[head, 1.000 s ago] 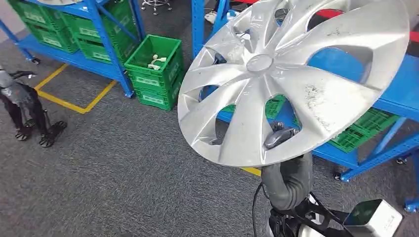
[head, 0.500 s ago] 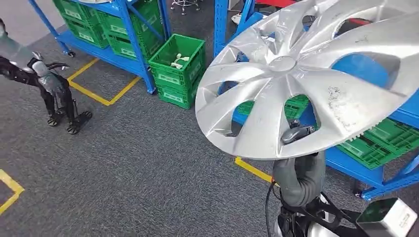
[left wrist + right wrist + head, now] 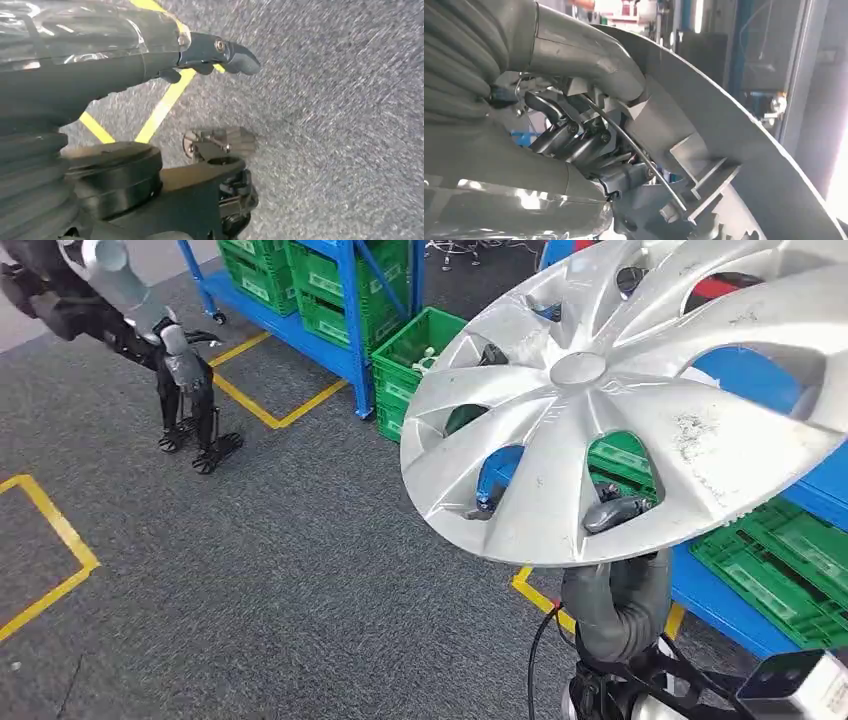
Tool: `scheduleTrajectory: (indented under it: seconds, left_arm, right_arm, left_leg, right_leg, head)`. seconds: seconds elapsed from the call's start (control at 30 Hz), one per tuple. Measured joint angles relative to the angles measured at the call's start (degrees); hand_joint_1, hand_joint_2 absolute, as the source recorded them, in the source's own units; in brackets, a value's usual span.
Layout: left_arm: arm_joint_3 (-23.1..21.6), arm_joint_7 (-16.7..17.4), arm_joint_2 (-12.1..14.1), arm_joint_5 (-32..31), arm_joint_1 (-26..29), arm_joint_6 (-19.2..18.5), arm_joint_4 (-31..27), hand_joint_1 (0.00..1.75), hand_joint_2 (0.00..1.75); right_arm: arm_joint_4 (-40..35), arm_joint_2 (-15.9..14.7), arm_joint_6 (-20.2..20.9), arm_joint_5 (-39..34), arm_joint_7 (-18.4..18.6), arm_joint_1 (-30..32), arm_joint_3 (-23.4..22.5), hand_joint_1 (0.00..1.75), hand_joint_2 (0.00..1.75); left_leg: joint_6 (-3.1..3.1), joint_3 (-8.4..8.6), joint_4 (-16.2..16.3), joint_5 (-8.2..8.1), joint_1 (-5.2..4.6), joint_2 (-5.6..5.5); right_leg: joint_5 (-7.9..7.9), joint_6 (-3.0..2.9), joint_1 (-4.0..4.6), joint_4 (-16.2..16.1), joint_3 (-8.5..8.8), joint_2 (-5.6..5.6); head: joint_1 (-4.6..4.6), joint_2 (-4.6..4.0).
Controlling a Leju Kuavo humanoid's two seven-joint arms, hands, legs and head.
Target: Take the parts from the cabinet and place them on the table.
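Fingers (image 3: 612,512) of right hand (image 3: 600,525) hook through a spoke opening, gripping silver hubcap (image 3: 620,400) at its lower rim; disc tilted, raised ahead of body; left hand (image 3: 185,390) hangs empty, fingers apart, over carpet floor (image 3: 280,570).

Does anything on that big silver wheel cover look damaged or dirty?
Yes. The hubcap held by the right robot hand has dark scuffs and scratches on its spokes, clearest on the lower right spoke.
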Motion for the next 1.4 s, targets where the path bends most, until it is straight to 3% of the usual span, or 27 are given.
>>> scheduleTrajectory:
  seconds: [0.03, 0.1, 0.13, 0.17, 0.2, 0.3, 0.33, 0.37, 0.4, 0.47, 0.53, 0.57, 0.63, 0.67, 0.7, 0.83, 0.9, 0.93, 1.0, 1.03, 1.1, 1.17, 1.2, 1.23, 1.33, 1.37, 1.4]
  left_arm:
    - [0.00, 0.04, -0.13, 0.00, 0.03, -0.02, 0.00, 0.00, 1.75]
    - [0.00, 0.22, -0.17, 0.00, 0.04, -0.04, 0.00, 0.00, 1.75]
    - [0.00, 0.31, -0.22, 0.00, 0.03, -0.04, 0.00, 0.00, 1.75]
    - [0.00, 0.57, -0.33, 0.00, 0.04, -0.09, 0.00, 0.00, 1.75]
    - [0.00, 0.72, -0.44, 0.00, -0.05, -0.20, 0.00, 0.00, 1.75]
    - [0.00, 1.40, -0.48, 0.09, 0.09, -0.24, 0.00, 0.00, 1.75]
    - [0.00, 1.51, -0.40, 0.11, 0.07, -0.24, 0.00, 0.00, 1.75]
    - [0.00, 1.66, -0.39, 0.15, 0.10, -0.24, 0.00, 0.00, 1.75]
    - [0.00, 1.75, -0.39, 0.15, 0.03, -0.24, 0.00, 0.00, 1.75]
    - [0.00, 1.77, -0.35, 0.15, -0.01, -0.24, 0.00, 0.00, 1.75]
    - [0.00, 1.68, -0.35, 0.15, 0.03, -0.26, 0.00, 0.00, 1.75]
    - [0.00, 1.62, -0.33, 0.15, 0.03, -0.28, 0.00, 0.00, 1.75]
    - [0.00, 1.77, 0.00, 0.13, 0.02, -0.20, 0.00, 0.00, 1.75]
    - [0.00, 1.97, 0.13, 0.09, 0.02, -0.17, 0.00, 0.00, 1.75]
    - [0.00, 2.08, 0.22, 0.07, -0.08, -0.13, 0.00, 0.00, 1.75]
    - [0.00, 0.05, 0.87, 0.44, -0.13, 0.28, 0.02, 0.00, 1.75]
    - [0.00, -1.05, 1.14, 0.44, -0.19, 0.33, 0.02, 0.00, 1.75]
    - [0.00, -1.22, 1.18, 0.39, -0.25, 0.31, 0.02, 0.00, 1.75]
    - [0.00, -1.20, 1.29, 0.31, -0.27, 0.31, 0.00, 0.00, 1.75]
    - [0.00, -1.07, 1.31, 0.31, -0.21, 0.35, 0.00, 0.00, 1.75]
    - [0.00, -0.39, 1.40, -0.13, -0.18, 0.57, 0.02, 0.00, 1.75]
    - [-0.02, 0.26, 1.51, -0.74, -0.18, 0.63, 0.02, 0.00, 1.75]
    - [-0.02, 0.44, 1.42, -0.90, -0.21, 0.63, 0.00, 0.00, 1.75]
    - [-0.02, 0.59, 1.46, -0.98, -0.33, 0.63, 0.00, 0.00, 1.75]
    - [-0.04, 0.72, 1.49, -1.09, -0.11, 0.61, 0.00, 0.00, 1.75]
    - [-0.04, 0.83, 1.82, -1.09, -0.07, 0.63, 0.02, 0.00, 1.75]
    - [-0.07, 0.87, 1.81, -1.22, -0.03, 0.66, 0.00, 0.00, 1.75]
  right_arm:
    - [0.02, -0.04, 0.07, 0.00, 0.00, 0.01, -0.11, 1.75, 1.75]
    - [0.02, -0.04, 0.11, 0.02, 0.00, -0.01, -0.22, 1.75, 1.75]
    - [0.00, -0.04, 0.13, 0.04, 0.00, -0.03, -0.24, 1.75, 1.75]
    - [-0.02, -0.04, 0.17, 0.07, 0.00, -0.07, -0.26, 1.75, 1.75]
    - [-0.02, -0.02, 0.22, 0.07, 0.00, -0.07, -0.26, 1.75, 1.75]
    - [-0.02, -0.02, 0.31, 0.07, 0.02, 0.08, -0.28, 1.75, 1.75]
    - [0.00, -0.04, 0.33, 0.07, 0.02, 0.10, -0.28, 1.75, 1.75]
    - [0.00, -0.04, 0.33, 0.04, 0.02, 0.00, -0.28, 1.75, 1.75]
    - [-0.07, 0.02, 0.33, 0.07, 0.02, 0.09, -0.28, 1.75, 1.75]
    - [-0.07, -0.02, 0.33, 0.11, 0.02, 0.16, -0.28, 1.75, 1.75]
    - [0.06, 0.00, 0.33, 0.09, 0.02, 0.36, -0.28, 1.75, 1.75]
    - [0.22, -0.02, 0.33, 0.04, 0.02, 0.65, -0.30, 1.75, 1.75]
    - [0.39, 0.00, 0.44, -0.07, 0.02, 0.94, -0.31, 1.75, 1.75]
    - [0.44, -0.02, 0.57, -0.11, 0.02, 0.94, -0.35, 1.75, 1.75]
    - [0.46, 0.00, 0.81, -0.11, 0.02, 0.97, -0.37, 1.75, 1.75]
    - [0.59, 0.00, 2.84, -0.88, -0.94, 0.70, -0.44, 1.75, 1.75]
    - [1.00, 0.02, 3.61, -1.35, -2.21, 0.65, -0.46, 1.75, 1.75]
    - [1.12, 0.04, 3.76, -1.40, -2.67, 0.64, -0.46, 1.75, 1.75]
    - [1.44, 0.04, 4.04, -1.59, -3.23, 0.66, -0.57, 1.75, 1.75]
    - [1.60, 0.04, 4.26, -1.84, -3.45, 0.70, -0.70, 1.75, 1.75]
    - [1.84, 0.04, 4.50, -2.34, -4.20, 0.90, -0.74, 1.75, 1.75]
    - [1.88, 0.04, 4.63, -2.40, -5.29, 1.33, -0.85, 1.75, 1.75]
    - [1.90, 0.00, 4.72, -2.38, -5.82, 1.51, -0.96, 1.75, 1.75]
    - [1.88, 0.02, 4.81, -2.36, -6.18, 1.85, -1.18, 1.75, 1.75]
    - [1.88, 0.02, 4.83, -2.36, -6.29, 2.09, -1.33, 1.75, 1.75]
    - [1.88, 0.02, 4.83, -2.36, -6.32, 2.14, -1.40, 1.75, 1.75]
    - [1.92, 0.04, 4.83, -2.43, -6.36, 2.37, -1.55, 1.75, 1.75]
  left_leg:
    - [0.02, 0.07, 0.01, 0.01, -0.08, -0.73]
    - [0.01, 0.26, 0.04, 0.01, -0.17, -2.04]
    - [-0.03, 0.41, 0.07, -0.01, -0.20, -2.63]
    - [-0.11, 0.29, 0.06, -0.06, -0.15, -3.04]
    - [-0.37, -0.10, 0.36, -0.04, -0.51, -3.50]
    - [-1.33, -0.83, 0.13, 0.56, 0.09, -4.52]
    - [-1.71, -0.88, 0.17, 0.55, -0.20, -4.89]
    - [-1.98, -1.07, 0.78, -0.21, -0.58, -0.96]
    - [-2.24, -2.25, 3.12, -2.12, -0.52, 1.33]
    - [-2.62, -6.26, 11.52, -6.28, 0.07, 1.75]
    - [-2.83, -9.09, 17.04, -7.45, 0.27, 1.61]
    - [-2.83, -8.52, 15.81, -5.97, 0.28, 1.60]
    - [-2.59, -3.85, 7.23, -1.02, 0.23, 2.31]
    - [-2.35, -1.42, 2.98, 0.65, 0.14, 3.75]
    - [-2.36, -0.33, 1.04, -0.13, -0.63, 6.17]
    - [-0.84, -0.75, 0.37, 0.14, -0.69, 3.71]
    - [-0.21, -0.69, 0.21, 0.45, -0.38, 2.51]
    - [0.06, -0.71, 0.21, 0.49, -0.41, 1.86]
    - [0.37, -0.72, 0.24, 0.55, -0.69, 0.46]
    - [0.46, -0.67, 0.25, 0.58, -0.85, -0.25]
    - [0.49, -0.54, 0.26, 0.60, -1.11, -1.58]
    - [0.49, -0.15, 0.25, 0.60, -1.25, -2.82]
    - [0.42, -0.23, 0.27, 0.62, -1.29, -3.18]
    - [0.24, -0.60, 0.47, 0.69, -1.27, -3.85]
    - [-0.71, -1.09, 0.17, 1.22, -0.94, -4.93]
    - [-0.80, -1.24, 0.60, 0.67, -1.06, -3.44]
    - [-1.33, -1.80, 1.83, -0.57, -1.44, 0.54]
  right_leg:
    - [0.74, -0.14, 0.01, 0.40, -0.33, 0.05]
    - [5.51, -0.61, 0.01, -5.46, 1.86, 0.32]
    - [8.40, -0.92, 0.00, -10.33, 3.83, 1.04]
    - [10.05, -1.34, -0.04, -14.84, 5.39, 3.14]
    - [9.73, -1.45, -0.16, -15.72, 5.78, 4.09]
    - [9.30, -1.62, 0.19, -16.49, 5.98, 3.06]
    - [9.64, -2.09, -0.17, -17.16, 6.22, 2.38]
    - [9.88, -2.42, -0.33, -17.48, 6.51, 1.65]
    - [9.87, -2.55, -0.27, -17.50, 6.53, 1.24]
    - [9.80, -2.64, -0.19, -17.45, 6.56, -0.03]
    - [9.76, -2.65, -0.15, -17.43, 6.54, -1.36]
    - [9.68, -2.56, -0.15, -17.42, 6.59, -1.93]
    - [9.48, -2.26, -0.13, -17.39, 6.81, -2.89]
    - [9.34, -2.03, -0.08, -17.39, 7.00, -3.27]
    - [9.13, -1.66, 0.44, -17.22, 7.01, -3.56]
    - [8.71, -0.59, 0.33, -17.26, 7.40, -5.84]
    - [6.00, -0.05, -0.03, -14.46, 6.49, -2.12]
    - [3.51, -0.11, -0.03, -10.10, 4.67, -0.88]
    - [-0.21, -0.22, 0.11, -0.65, 0.38, -0.08]
    - [-0.26, -0.38, 0.13, 1.38, -0.71, 0.00]
    - [3.40, -1.05, 0.32, -2.44, 0.55, 0.21]
    - [9.33, -2.28, 0.72, -12.86, 4.95, 2.06]
    - [9.31, -3.09, 0.73, -15.12, 6.15, 4.23]
    - [9.52, -3.00, 0.71, -16.25, 6.30, 3.99]
    - [9.51, -3.13, 0.97, -16.97, 6.44, 2.87]
    - [10.04, -3.11, 0.38, -17.87, 6.86, 2.08]
    - [10.12, -3.22, 0.45, -18.22, 7.16, 1.64]
  head:
    - [0.09, 0.00]
    - [0.53, 0.00]
    - [0.83, 0.00]
    - [1.09, 0.00]
    - [0.94, 0.00]
    - [0.92, 0.00]
    - [0.90, 0.00]
    - [1.00, 0.00]
    - [0.17, 0.00]
    - [-0.70, 0.00]
    - [-1.38, 0.00]
    - [-1.49, 0.00]
    - [-1.60, 0.00]
    - [-1.64, 0.00]
    - [-1.73, 0.00]
    - [-1.38, 0.00]
    - [-1.03, 0.00]
    - [-0.61, 0.00]
    - [0.02, 0.00]
    - [0.24, 0.00]
    - [0.63, 0.00]
    - [1.16, 0.00]
    - [1.11, 0.00]
    - [0.70, 0.00]
    - [1.20, 0.00]
    - [1.31, 0.00]
    - [0.77, 0.00]
